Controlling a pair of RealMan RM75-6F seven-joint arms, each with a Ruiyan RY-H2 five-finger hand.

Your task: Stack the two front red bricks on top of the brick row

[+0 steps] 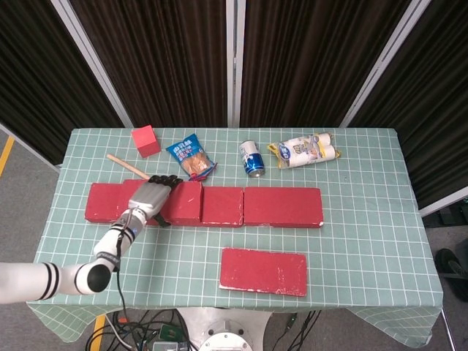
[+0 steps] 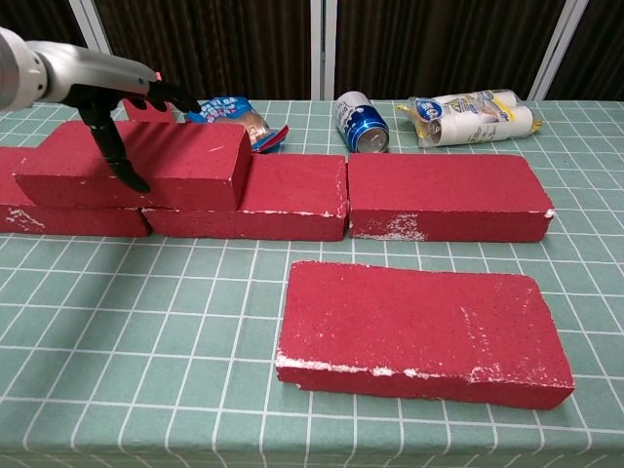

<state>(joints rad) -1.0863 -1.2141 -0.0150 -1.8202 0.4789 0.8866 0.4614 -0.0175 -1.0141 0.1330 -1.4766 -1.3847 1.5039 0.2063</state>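
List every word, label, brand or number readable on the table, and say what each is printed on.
None can be read.
Blue snack bag: has print, too small and blurred.
Blue can: white markings, illegible.
Wrapped white rolls: yellow and blue label, unreadable.
Red bricks and red cube: no text visible.
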